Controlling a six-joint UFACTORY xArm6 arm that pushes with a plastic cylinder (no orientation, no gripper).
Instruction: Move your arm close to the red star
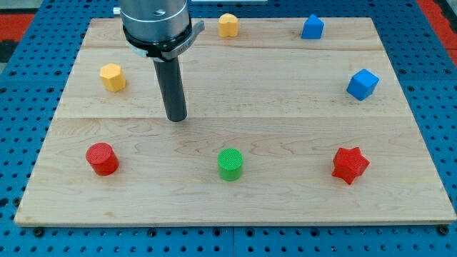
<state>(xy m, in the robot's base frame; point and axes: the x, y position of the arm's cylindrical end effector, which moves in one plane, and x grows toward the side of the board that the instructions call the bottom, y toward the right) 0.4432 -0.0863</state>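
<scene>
The red star (350,165) lies on the wooden board (285,93) at the view's lower right. My tip (176,118) rests on the board left of centre, far to the left of the red star and a little higher in the view. The green cylinder (230,164) lies between them, below and to the right of my tip. The red cylinder (102,158) sits at the lower left, below and left of my tip.
A yellow hexagonal block (112,76) sits left of the rod. A yellow block (228,25) and a blue block (312,27) sit near the top edge. A blue cube (363,84) sits at the right. Blue pegboard surrounds the board.
</scene>
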